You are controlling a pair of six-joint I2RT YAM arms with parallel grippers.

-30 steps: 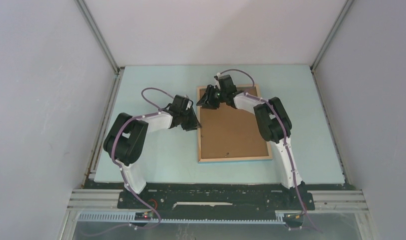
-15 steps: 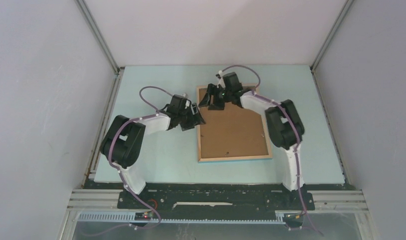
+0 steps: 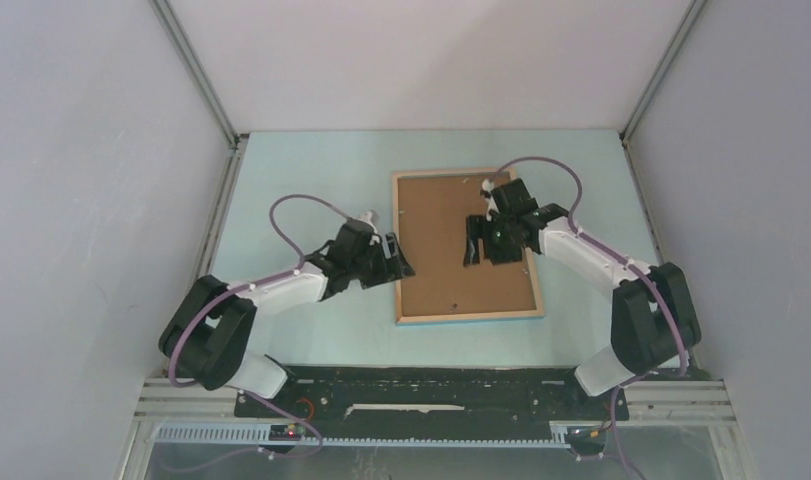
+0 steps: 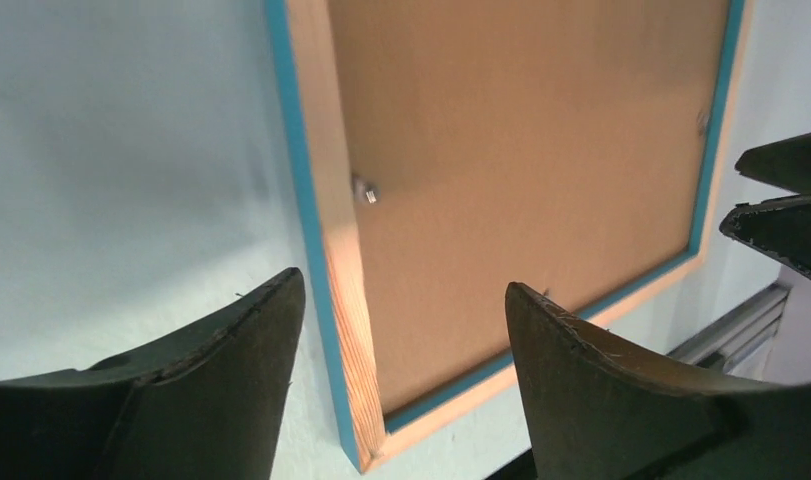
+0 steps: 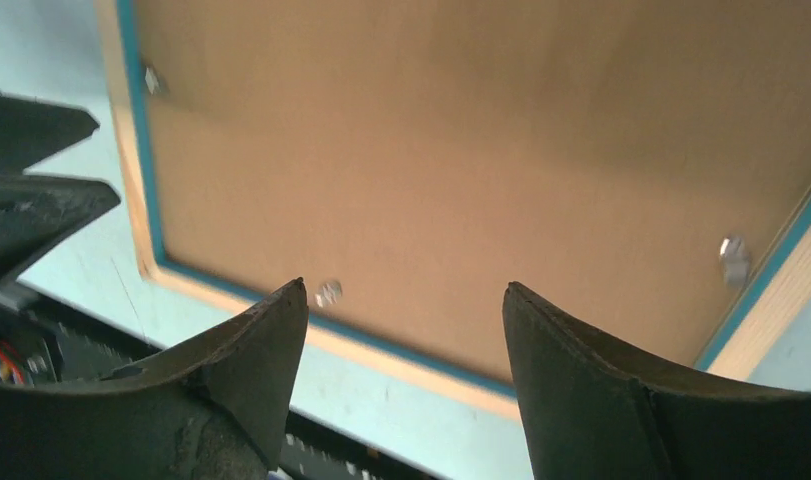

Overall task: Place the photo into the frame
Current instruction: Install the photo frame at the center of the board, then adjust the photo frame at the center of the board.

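Lying back-up mid-table (image 3: 311, 190), the frame (image 3: 469, 316) shows its light wood rails and thin bright-blue edge.
A flat, matte brown backing board (image 3: 441, 240) with small metal tabs (image 4: 366, 190) fills it. The left arm (image 3: 386, 258) holds its jaws wide and empty beside the frame's left rail; the right arm (image 3: 491, 240) holds its jaws wide and empty above the board. Plain pale walls (image 3: 81, 200) enclose the smooth blue-green table.

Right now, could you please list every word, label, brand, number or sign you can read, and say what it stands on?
None: no text can be read in any view. The back of the frame and its brown backing board are plain; the small metal tabs are too blurred to show any marking.
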